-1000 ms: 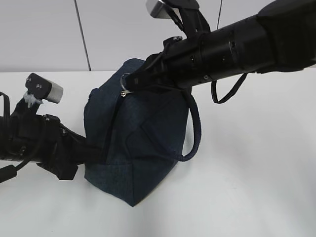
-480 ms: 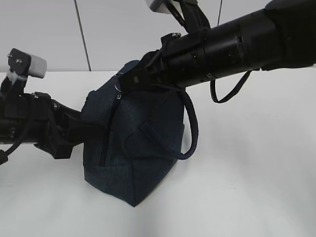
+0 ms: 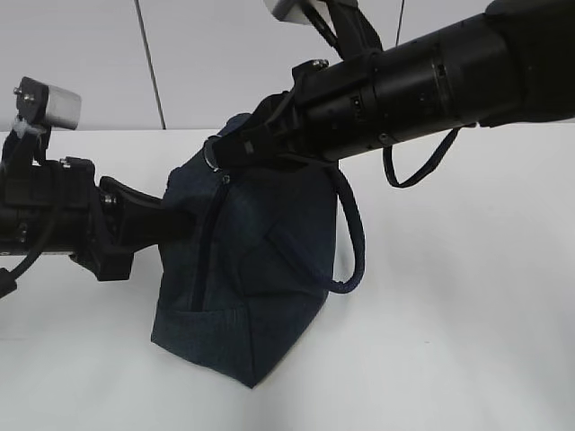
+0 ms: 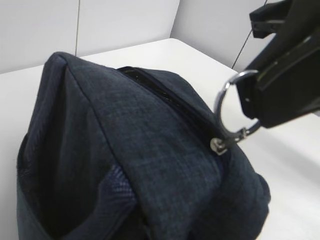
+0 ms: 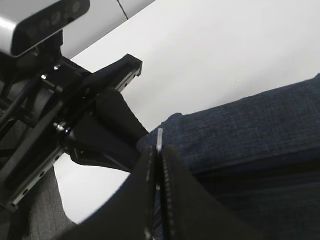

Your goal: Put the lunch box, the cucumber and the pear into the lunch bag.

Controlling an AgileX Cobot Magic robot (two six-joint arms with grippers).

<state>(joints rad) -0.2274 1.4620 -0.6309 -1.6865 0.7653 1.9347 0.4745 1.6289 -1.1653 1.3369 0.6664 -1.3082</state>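
Observation:
The dark navy lunch bag [image 3: 260, 260] stands on the white table, its zipper [image 3: 205, 242] running down the near-left face. My right gripper [image 3: 229, 148] reaches over the bag's top and is shut on the silver ring pull [image 3: 212, 151], which also shows in the left wrist view [image 4: 227, 107] and edge-on in the right wrist view [image 5: 159, 137]. My left gripper [image 3: 175, 223] pinches the bag's upper left side; its fingertips are hidden in the fabric. The bag fills the left wrist view [image 4: 125, 130]. The lunch box, the cucumber and the pear are out of view.
The bag's looped strap handle [image 3: 350, 233] hangs down its right side. A black cable [image 3: 418, 171] loops under the right arm. The white table [image 3: 449, 314] stretches to the right and front; a pale panelled wall stands behind.
My left arm has risen along the bag's left side, and the bag stands about as tall as before. My right gripper has carried the ring pull a little to the left.

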